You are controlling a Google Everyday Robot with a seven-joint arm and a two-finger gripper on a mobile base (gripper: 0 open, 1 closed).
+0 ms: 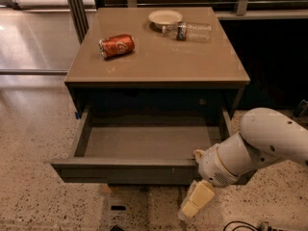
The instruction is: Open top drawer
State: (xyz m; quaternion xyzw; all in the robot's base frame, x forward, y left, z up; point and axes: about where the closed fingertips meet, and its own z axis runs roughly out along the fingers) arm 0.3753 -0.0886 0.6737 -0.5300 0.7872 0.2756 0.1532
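top drawer (144, 142) pulled well out below the table (159, 64) top, grey inside showing. gripper (196, 202) hangs under the table's front-right, just below the drawer front (clenched or released: cannot tell). on the table: can (117, 45), plate (165, 17), probably a bottle (187, 31).

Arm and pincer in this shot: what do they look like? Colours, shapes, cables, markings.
The arm is glossy white, made of thick rounded segments, with a bulbous wrist crossed by a darker seam ring. The pincer is cream-yellow and blocky, and sits just below the right end of the drawer front. No cables show on the arm.
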